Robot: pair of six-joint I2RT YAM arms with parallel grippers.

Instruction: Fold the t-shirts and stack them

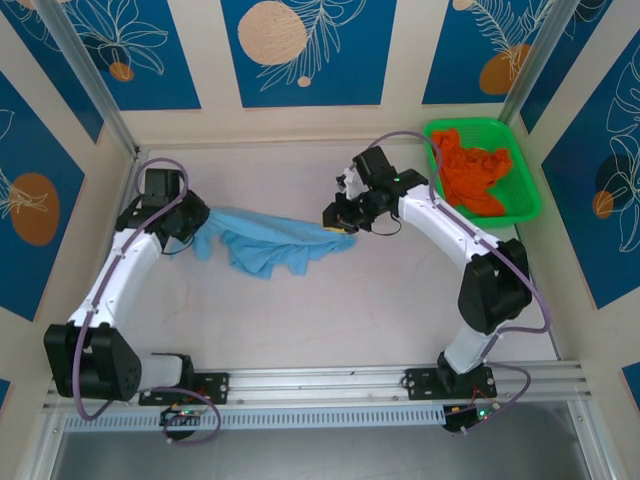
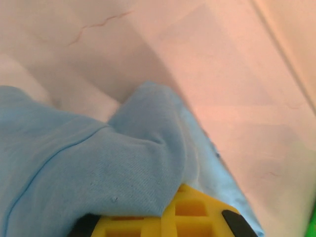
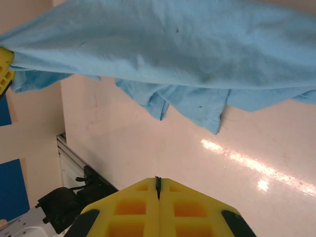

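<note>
Light blue cloth covers only a little of what we see at the far left. The left hand (image 1: 193,228) is clenched on one end of the light blue t-shirt (image 1: 265,240), close to the left wall. In the left wrist view the shirt (image 2: 98,168) is bunched over the yellow fingers (image 2: 192,217) and hides most of them, with a seam running across the fabric.

From that grip the shirt stretches rightward across the middle of the pale surface (image 1: 330,310) as a crumpled, unfolded band, and loose folds sag towards the near side. In the right wrist view it spans the top of the frame (image 3: 173,44), with its lower flaps hanging over the glossy surface.

At the shirt's right end we find the right hand (image 1: 340,222). We cannot tell from above whether it touches the cloth. In its own camera the right hand (image 3: 158,185) has its two yellow fingers pressed together along a thin seam, with no cloth between them and the shirt well beyond their tips.

Farther right, the orange t-shirt (image 1: 475,172) lies crumpled inside the green basket (image 1: 527,175) in the far right corner, well apart from the blue one.
</note>
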